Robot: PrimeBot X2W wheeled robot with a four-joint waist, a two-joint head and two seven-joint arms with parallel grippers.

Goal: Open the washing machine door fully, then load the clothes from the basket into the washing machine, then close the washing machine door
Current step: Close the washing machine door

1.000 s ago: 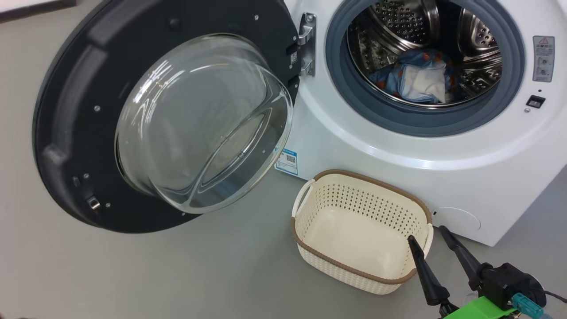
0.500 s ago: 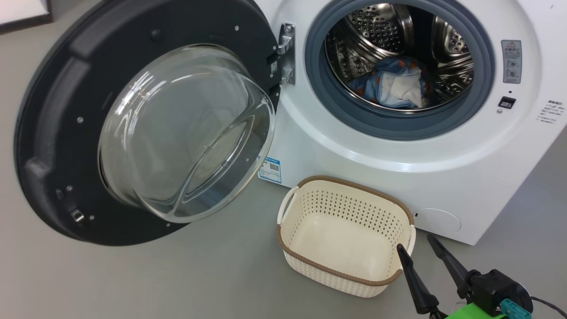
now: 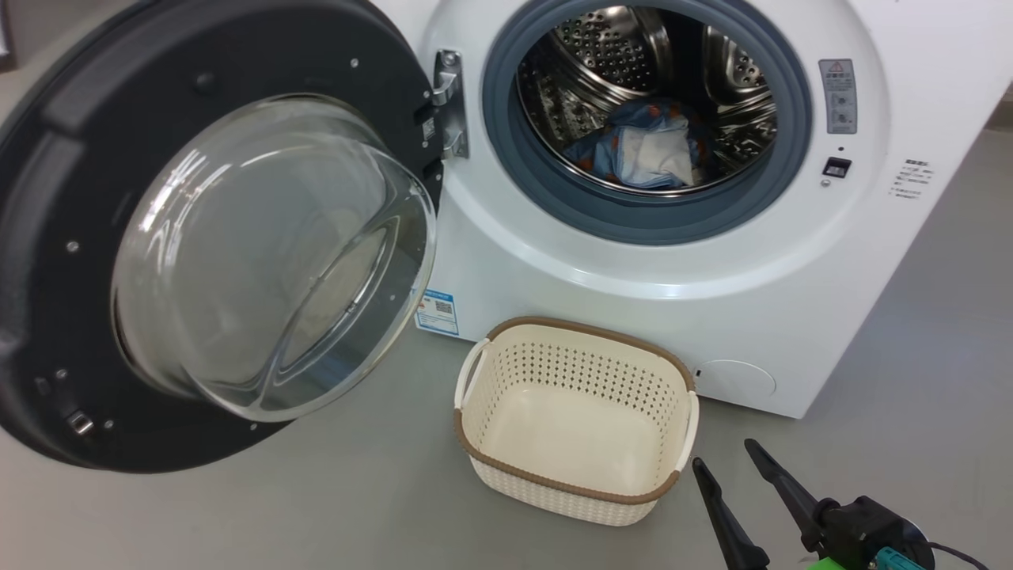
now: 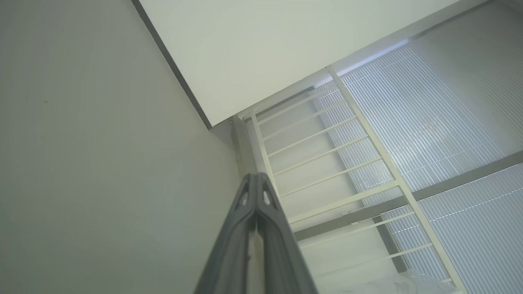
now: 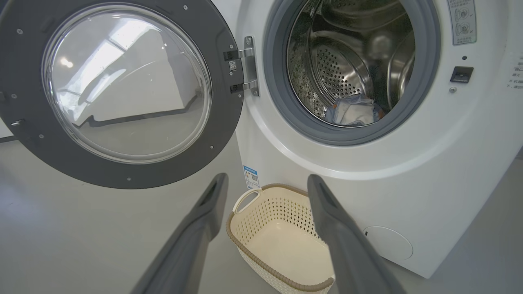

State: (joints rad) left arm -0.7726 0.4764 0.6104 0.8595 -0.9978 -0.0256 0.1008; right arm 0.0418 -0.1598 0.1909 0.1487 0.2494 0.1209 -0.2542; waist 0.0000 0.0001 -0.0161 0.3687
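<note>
The washing machine (image 3: 791, 301) (image 5: 441, 196) stands with its door (image 3: 47, 261) (image 5: 220, 122) swung wide open to the left, glass bowl bulging out. The clothes (image 3: 645, 154) (image 5: 353, 110), light blue with a white patch, lie inside the steel drum. On the floor before the machine sits the cream basket (image 3: 506, 467) (image 5: 245, 237), with nothing in it. My right gripper (image 3: 724, 455) (image 5: 265, 179) is open and holds nothing, low at the basket's right corner. My left gripper (image 4: 256, 175) is shut, fingers pressed together, pointing at a wall and a window.
Grey floor (image 3: 356, 507) spreads around the basket and to the machine's right. The open door (image 3: 47, 261) overhangs the floor at the left. A white rail frame (image 4: 327, 163) and ribbed window panes lie beyond the left gripper.
The whole head view has slid left and slightly down, so the camera has moved. The right gripper sits lower in the picture, still open. Door, basket and clothes keep their places.
</note>
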